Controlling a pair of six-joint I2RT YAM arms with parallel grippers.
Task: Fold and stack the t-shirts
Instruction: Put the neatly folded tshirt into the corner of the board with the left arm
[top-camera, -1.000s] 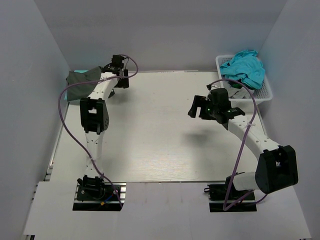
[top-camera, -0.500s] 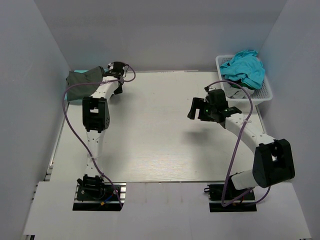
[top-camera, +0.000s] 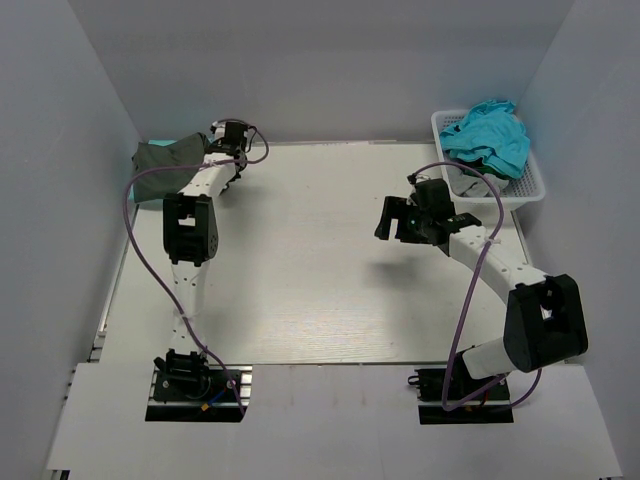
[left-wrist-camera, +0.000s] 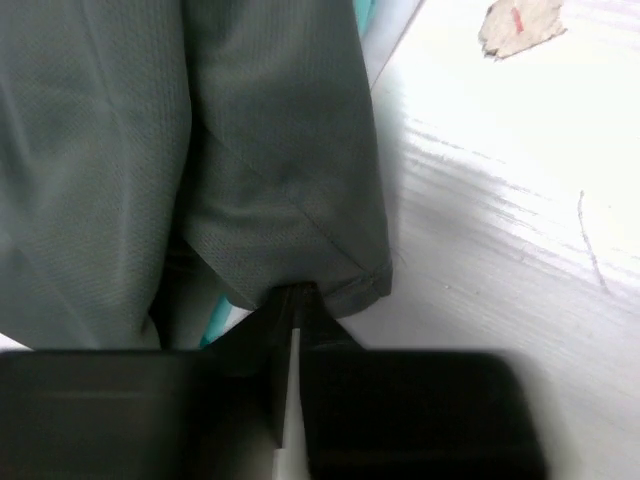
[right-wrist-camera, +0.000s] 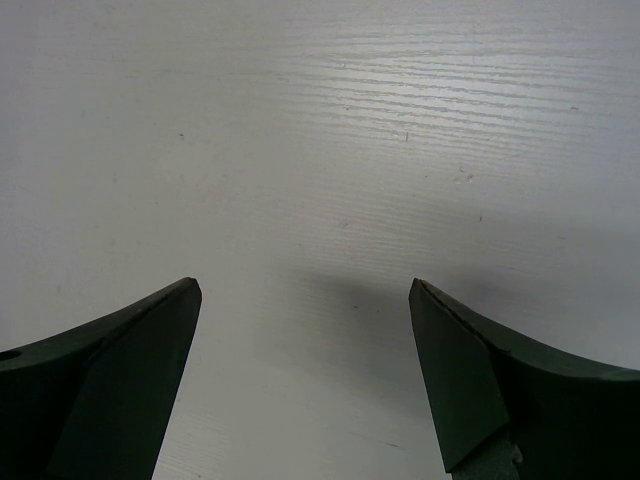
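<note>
Your table (top-camera: 300, 270) is a white, faintly wood-grained board. In its far left corner you have the dark tee (top-camera: 160, 160) lying folded, and the left wrist view shows a sliver of teal cloth (left-wrist-camera: 214, 328) under its hem. Near the tee, a small pale scrap (left-wrist-camera: 522, 25) with a red mark lies on the board. The basket (top-camera: 533, 188) stands in the far right corner. The left base (top-camera: 195, 388) and right base (top-camera: 465, 388) sit at the near edge.
</note>
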